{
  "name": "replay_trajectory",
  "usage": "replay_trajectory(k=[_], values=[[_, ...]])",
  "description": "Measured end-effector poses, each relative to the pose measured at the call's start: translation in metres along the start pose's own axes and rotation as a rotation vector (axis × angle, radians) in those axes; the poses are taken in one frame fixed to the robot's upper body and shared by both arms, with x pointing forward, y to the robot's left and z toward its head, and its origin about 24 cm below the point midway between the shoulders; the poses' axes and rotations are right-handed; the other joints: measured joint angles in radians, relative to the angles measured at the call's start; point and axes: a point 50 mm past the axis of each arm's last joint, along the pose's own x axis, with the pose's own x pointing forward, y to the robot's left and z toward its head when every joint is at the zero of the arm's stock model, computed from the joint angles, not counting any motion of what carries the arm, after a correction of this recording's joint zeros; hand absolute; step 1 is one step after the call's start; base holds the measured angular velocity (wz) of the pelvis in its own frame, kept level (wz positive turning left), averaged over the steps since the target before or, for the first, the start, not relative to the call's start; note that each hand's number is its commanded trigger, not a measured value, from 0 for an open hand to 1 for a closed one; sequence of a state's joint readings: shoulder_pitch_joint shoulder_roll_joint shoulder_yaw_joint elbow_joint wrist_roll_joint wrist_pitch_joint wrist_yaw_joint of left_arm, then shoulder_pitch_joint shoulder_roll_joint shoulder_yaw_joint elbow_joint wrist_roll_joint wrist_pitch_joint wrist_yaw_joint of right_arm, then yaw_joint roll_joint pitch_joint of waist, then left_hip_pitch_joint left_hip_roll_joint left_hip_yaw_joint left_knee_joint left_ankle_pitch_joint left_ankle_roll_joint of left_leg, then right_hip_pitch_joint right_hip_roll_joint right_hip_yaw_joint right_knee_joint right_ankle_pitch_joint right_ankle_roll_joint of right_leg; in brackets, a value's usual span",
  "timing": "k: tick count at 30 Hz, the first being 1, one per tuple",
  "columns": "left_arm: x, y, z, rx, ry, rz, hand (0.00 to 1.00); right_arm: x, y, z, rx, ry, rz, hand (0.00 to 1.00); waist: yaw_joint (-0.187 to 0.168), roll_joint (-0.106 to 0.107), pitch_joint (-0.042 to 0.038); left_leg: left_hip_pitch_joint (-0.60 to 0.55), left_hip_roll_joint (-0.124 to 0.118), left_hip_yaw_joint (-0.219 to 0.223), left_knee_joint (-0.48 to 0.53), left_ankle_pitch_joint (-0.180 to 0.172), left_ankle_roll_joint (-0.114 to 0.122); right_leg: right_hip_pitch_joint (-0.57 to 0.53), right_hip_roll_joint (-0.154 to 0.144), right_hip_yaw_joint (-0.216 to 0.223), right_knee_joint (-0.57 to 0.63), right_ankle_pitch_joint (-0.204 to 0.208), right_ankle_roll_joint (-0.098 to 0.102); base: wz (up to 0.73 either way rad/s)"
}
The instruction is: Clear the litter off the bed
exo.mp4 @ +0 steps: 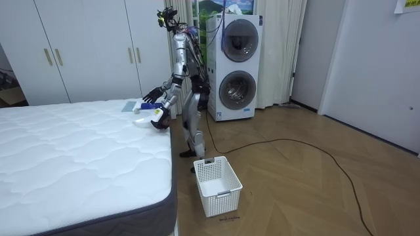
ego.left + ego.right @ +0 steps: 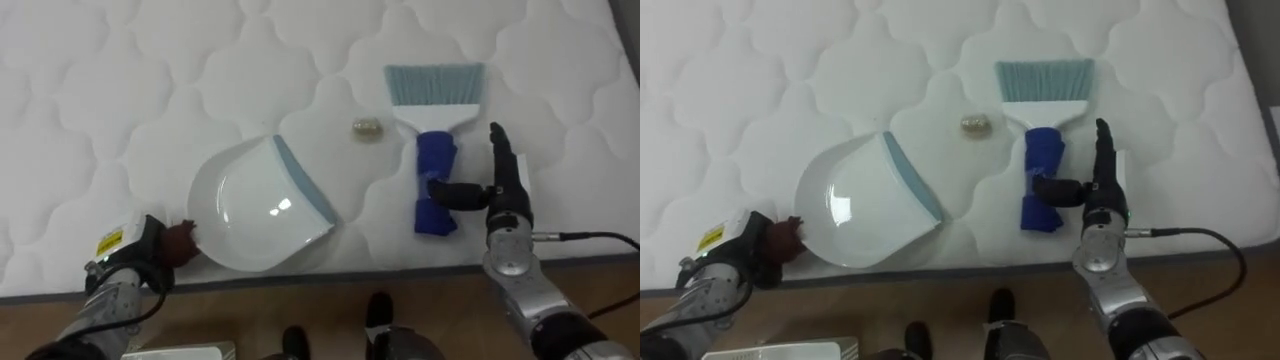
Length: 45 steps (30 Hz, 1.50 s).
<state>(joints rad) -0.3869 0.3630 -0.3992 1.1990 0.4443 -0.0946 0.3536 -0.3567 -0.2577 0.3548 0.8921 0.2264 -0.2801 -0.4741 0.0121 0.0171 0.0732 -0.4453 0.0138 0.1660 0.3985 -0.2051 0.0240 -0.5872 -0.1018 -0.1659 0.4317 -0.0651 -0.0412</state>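
The robot is standing at the edge of the bed [image 2: 120,90], leaning over the bare white quilted mattress, with a white basket [image 1: 216,185] on the floor nearby.

On the mattress near that edge there's a white dustpan [image 2: 255,205], its mouth facing the brush [image 2: 435,150]. The brush lies flat just beside it, bristles pointing away from the robot.

The left hand [image 2: 145,250] is down at the mattress edge, and its fingers look curled round the dustpan's stubby handle. The right hand [image 2: 505,190] is moving in alongside the brush's blue grip with straight fingers. The thumb sticks out sideways over the grip, but it holds nothing yet.

The actual mess is one little pale crumb [image 2: 367,129] sitting between the dustpan lip and the bristles.

My worry is that the grip lies flat on soft padding. If the fingers can't get under it, that thumb just shoves the brush sideways. The crumb also looks roundish, so a hard sweep could flick it past the lip. And the dustpan sits close enough to the edge that a careless tug might pull it off the bed.
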Motion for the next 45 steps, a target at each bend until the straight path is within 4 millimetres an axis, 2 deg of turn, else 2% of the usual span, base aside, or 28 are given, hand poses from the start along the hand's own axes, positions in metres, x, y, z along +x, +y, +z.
replay_trajectory(k=[6, 14, 21, 27, 31, 45], values=[[-0.001, -0.004, 0.003, 0.009, -0.010, -0.030, 1.00, -0.002, 0.017, 0.004, 0.013, -0.005, 0.096, 0.00, 0.013, 0.006, -0.0013, 0.001, 0.003, 0.000, 0.014, 0.000, 0.000, 0.006, 0.001, -0.004, -0.001, 0.000, 0.000, 0.00], [-0.001, -0.009, 0.009, -0.001, -0.015, -0.042, 1.00, 0.004, 0.019, 0.011, 0.036, 0.009, 0.102, 0.00, 0.022, 0.009, -0.0013, -0.004, 0.002, -0.002, 0.014, 0.000, 0.000, 0.003, -0.002, -0.007, 0.001, 0.000, 0.000, 0.00], [-0.002, -0.013, 0.010, -0.004, -0.014, -0.042, 1.00, 0.005, 0.023, 0.014, 0.206, 0.060, 0.079, 0.00, 0.023, 0.013, -0.0035, -0.003, 0.001, -0.001, 0.016, 0.000, 0.000, 0.002, -0.002, -0.002, 0.003, 0.000, 0.000, 0.00], [-0.002, -0.013, 0.011, 0.000, -0.011, -0.043, 1.00, 0.005, 0.024, 0.016, 0.219, 0.058, 0.086, 0.00, 0.020, 0.016, -0.0052, -0.003, 0.000, -0.002, 0.018, 0.000, 0.000, 0.000, -0.004, -0.007, 0.009, -0.001, 0.000, 0.00], [-0.004, -0.016, 0.010, 0.007, -0.008, -0.053, 1.00, 0.003, 0.023, 0.006, 0.149, 0.073, 0.098, 0.00, 0.018, 0.019, -0.0063, 0.010, 0.000, -0.002, 0.016, 0.000, 0.001, 0.013, -0.003, -0.007, 0.006, 0.000, 0.000, 0.00], [-0.005, -0.019, 0.008, 0.014, -0.008, -0.061, 1.00, -0.001, 0.016, -0.008, -0.119, 0.036, 0.114, 0.00, 0.010, 0.017, -0.0077, 0.007, -0.001, -0.004, 0.011, 0.000, 0.001, 0.014, -0.003, -0.008, 0.001, -0.001, 0.001, 0.00]])
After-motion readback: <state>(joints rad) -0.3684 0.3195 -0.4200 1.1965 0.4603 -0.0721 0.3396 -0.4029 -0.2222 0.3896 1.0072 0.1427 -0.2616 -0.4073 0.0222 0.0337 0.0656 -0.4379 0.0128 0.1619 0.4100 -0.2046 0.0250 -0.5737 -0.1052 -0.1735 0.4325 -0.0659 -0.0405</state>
